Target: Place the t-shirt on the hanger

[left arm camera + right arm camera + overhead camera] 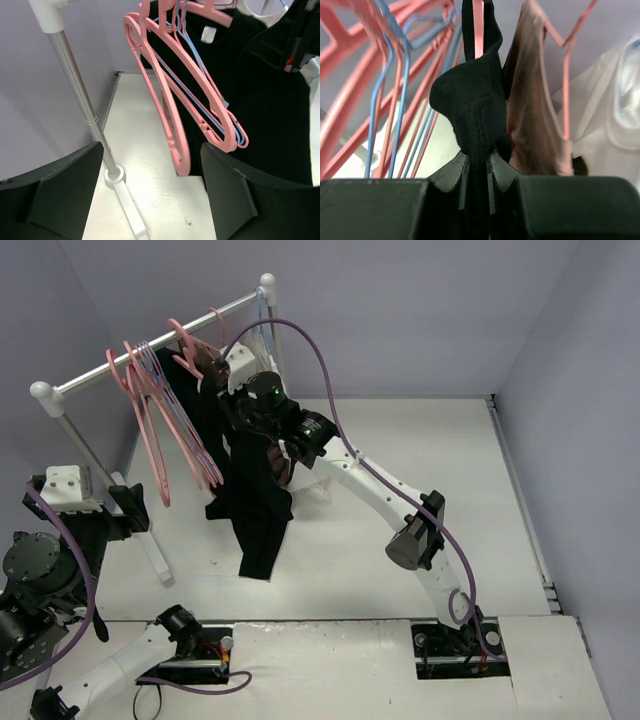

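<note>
The black t-shirt [252,495] hangs down from the rack rail among the hangers. In the left wrist view its white label [208,34] shows inside the collar, and the arm of a pink hanger [212,14] curves along the shirt's top. My right gripper [477,159] is up at the rail, shut on a bunched fold of the t-shirt [470,100], with a pink hanger bar [478,25] just above the fold. My left gripper [151,148] is open and holds nothing. It sits high to the left of the rack, facing the empty pink hangers [172,105].
The white rack [150,340] has a post [75,87] and a foot [125,205] close to my left gripper. Thin blue hangers [395,90] hang among the pink ones. A dusty-pink garment [535,105] and a white garment [605,125] hang right of the t-shirt.
</note>
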